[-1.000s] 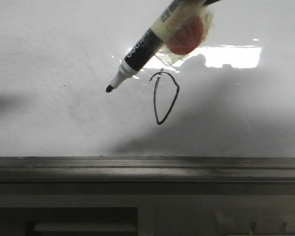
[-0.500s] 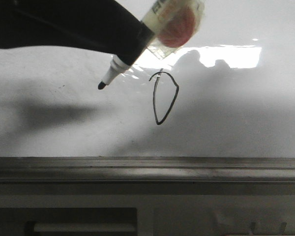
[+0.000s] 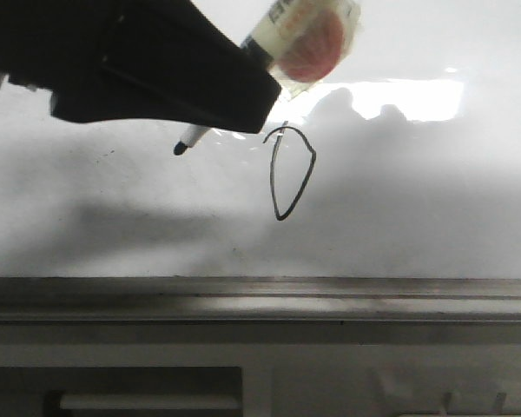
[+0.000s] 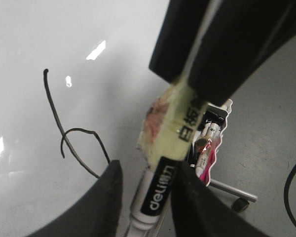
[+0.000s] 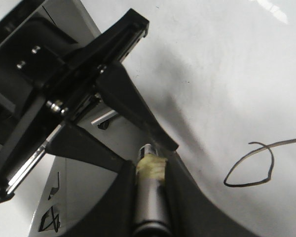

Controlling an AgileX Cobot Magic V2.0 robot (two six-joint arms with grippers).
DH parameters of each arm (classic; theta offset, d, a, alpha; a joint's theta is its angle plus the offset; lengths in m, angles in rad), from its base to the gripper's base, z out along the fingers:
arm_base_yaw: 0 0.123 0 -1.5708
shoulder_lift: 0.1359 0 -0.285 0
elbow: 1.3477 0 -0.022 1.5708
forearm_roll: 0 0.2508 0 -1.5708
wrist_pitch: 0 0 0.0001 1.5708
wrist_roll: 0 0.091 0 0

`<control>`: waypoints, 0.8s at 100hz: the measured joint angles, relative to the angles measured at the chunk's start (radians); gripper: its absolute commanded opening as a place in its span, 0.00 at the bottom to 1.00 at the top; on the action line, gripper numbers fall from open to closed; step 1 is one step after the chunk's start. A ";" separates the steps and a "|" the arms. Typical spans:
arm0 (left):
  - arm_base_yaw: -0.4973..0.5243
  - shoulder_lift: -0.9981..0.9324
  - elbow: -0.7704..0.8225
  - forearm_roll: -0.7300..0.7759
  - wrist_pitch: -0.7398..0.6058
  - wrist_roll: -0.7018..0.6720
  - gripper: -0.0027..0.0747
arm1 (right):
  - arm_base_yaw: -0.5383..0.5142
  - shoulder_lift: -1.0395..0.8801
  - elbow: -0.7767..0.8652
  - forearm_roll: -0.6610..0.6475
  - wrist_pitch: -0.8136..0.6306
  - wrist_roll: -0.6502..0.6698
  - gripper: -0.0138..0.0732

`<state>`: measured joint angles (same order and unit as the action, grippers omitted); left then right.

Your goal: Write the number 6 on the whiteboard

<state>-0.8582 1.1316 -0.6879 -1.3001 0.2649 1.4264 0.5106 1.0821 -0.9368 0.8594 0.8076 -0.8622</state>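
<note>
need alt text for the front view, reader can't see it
A black gripper reaches in from the upper left around a marker whose tip hangs just off the whiteboard, left of a thin black teardrop loop, the number 6. A grey rail runs along the board's bottom edge.

The left tool (image 3: 243, 91) reaches in from the left side of the front view as a broad black wedge, its two dark fingers (image 4: 106, 202) spread to either side of the marker (image 4: 185, 118), with a sliver of space showing between one finger and the barrel. The right tool (image 5: 149, 197) comes from the upper right and has its fingers pressed against the marker's taped rear end, gripping it at a slant. The two tools sit very close together along the same barrel, fingers nearly meeting.
</note>
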 measured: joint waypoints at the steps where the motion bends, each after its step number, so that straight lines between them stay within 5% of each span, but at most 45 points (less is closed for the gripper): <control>1: 0.000 0.000 0.000 0.002 0.000 0.000 0.08 | 0.000 0.000 0.000 0.000 -0.002 0.000 0.11; 21: -0.004 0.000 0.000 0.043 0.015 0.036 0.01 | 0.000 0.000 0.000 -0.001 0.009 0.000 0.13; 54: -0.006 0.000 0.010 -0.005 -0.064 0.024 0.01 | -0.019 0.000 -0.004 -0.017 -0.004 0.002 0.55; 80: -0.004 -0.112 0.101 -0.229 -0.283 0.015 0.01 | -0.215 -0.087 -0.004 -0.057 0.084 0.029 0.57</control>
<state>-0.8624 1.0191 -0.5869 -1.5289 -0.0184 1.4415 0.2952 0.9955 -0.9406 0.8028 0.8921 -0.8327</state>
